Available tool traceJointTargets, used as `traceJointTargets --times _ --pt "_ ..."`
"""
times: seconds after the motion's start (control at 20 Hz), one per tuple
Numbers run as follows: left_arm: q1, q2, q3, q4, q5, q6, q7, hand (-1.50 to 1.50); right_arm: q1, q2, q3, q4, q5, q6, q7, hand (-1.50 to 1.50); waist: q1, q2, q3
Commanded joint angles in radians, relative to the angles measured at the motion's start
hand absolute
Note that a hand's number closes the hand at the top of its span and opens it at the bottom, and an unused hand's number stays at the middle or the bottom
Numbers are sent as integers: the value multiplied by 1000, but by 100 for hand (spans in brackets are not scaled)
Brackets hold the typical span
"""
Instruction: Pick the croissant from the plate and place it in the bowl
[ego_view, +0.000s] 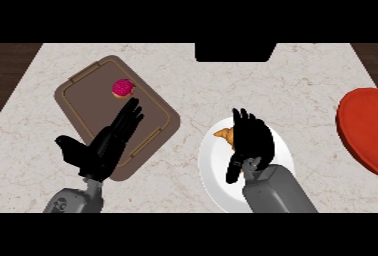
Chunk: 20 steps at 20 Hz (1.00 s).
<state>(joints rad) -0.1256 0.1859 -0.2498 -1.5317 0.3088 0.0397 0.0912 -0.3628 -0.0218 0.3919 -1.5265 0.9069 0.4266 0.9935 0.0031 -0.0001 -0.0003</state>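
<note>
Golden-brown croissant (224, 134) on white plate (214, 165)

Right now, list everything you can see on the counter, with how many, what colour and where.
Pale marbled stone counter: one, off-white, fills the view.
Brown rounded-rectangle tray: one, brown, left side, set at an angle.
Small pink-frosted round pastry: one, pink, on the tray's upper part.
White round plate: one, white, centre-right near the lower edge.
Golden croissant: one, golden brown, on the plate's upper left, mostly hidden under the right hand.
Red round bowl: one, red, right edge, partly cut off.
Dark block: one, black, top centre.
Left hand: black, open, over the tray.
Right hand: black, over the croissant.
</note>
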Motion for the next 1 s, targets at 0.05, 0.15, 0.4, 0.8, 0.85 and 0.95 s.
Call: traceJointTargets --times 0.05,0.15,0.4,0.8,0.85,0.95 --pt "33 7 23 -64 0 -28 17 0 -19 21 72 23 -6 -19 148 -150 3 -1 0" --pt "-1 -10 32 25 -21 -41 -7 0 -72 21 17 113 7 -49 95 -150 2 1 0" --pt "6 -30 39 -73 -25 -14 75 0 -5 14 -13 124 60 -83 10 -150 1 0 0" --pt "-21 -50 78 -54 -48 -47 98 0 -1 -17 -70 157 83 -96 -63 -150 -1 0 0" --pt "-32 -76 86 -3 -59 -53 71 0 34 9 -40 137 111 -104 -49 -150 -3 0 0" --pt "47 -64 70 -92 -62 -64 92 0 44 21 -27 138 114 -108 -38 -150 0 -1 0"
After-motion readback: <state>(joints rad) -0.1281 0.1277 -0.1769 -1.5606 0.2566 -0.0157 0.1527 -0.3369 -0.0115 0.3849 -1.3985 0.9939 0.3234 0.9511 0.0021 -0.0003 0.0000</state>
